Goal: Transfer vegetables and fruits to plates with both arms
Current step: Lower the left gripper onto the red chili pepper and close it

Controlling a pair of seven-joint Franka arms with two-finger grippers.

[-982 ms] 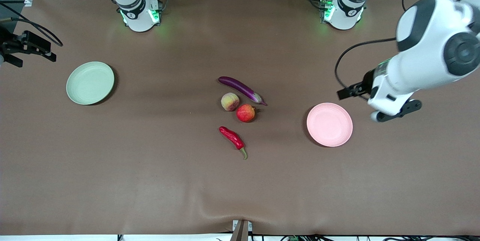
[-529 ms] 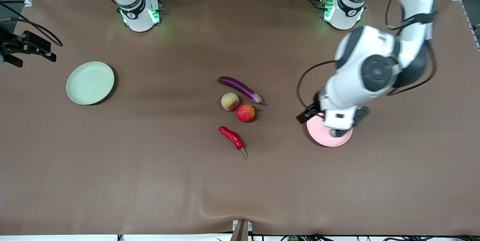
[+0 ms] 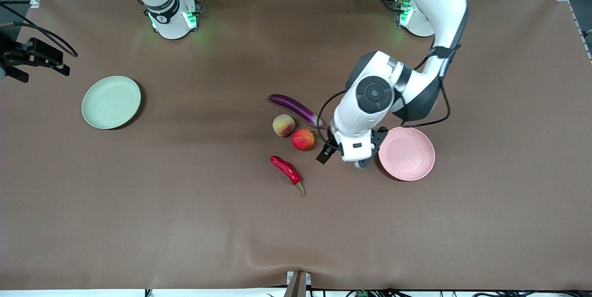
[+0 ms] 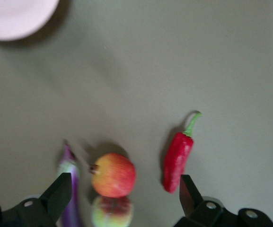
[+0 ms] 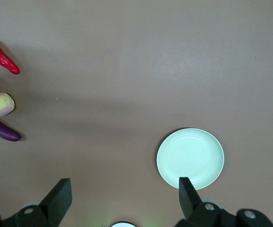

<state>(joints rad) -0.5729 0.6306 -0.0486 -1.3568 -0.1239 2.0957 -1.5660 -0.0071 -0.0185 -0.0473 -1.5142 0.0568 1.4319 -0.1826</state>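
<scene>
My right hand [image 5: 123, 196] hangs released, fingers wide and empty, over the worktop's edge at its own arm's end; this arm waits. The green plate [image 3: 111, 102] is empty and near that hand. All the produce is well apart from it, so a long reach is needed later. The eggplant [image 3: 296, 107], peach [image 3: 283, 125], apple [image 3: 303, 139] and chili [image 3: 286, 170] are bunched mid-worktop, none plated yet. My left hand [image 4: 125, 189] is also released and holds nothing. It hangs over the worktop between the apple and the empty pink plate [image 3: 407, 153], with the plate just beside it.

- **Crowding:** apple, peach and eggplant tip sit very close, touching or nearly. A finger coming down there could land on the peach or eggplant and shove them.
- **Round fruit:** an off-centre squeeze could squirt the apple out so it rolls.
- **Wrist and plate:** a swing could clip the pink plate and slide it.
- **Two arms:** if my right hand comes in to the same cluster, the arms could collide.
</scene>
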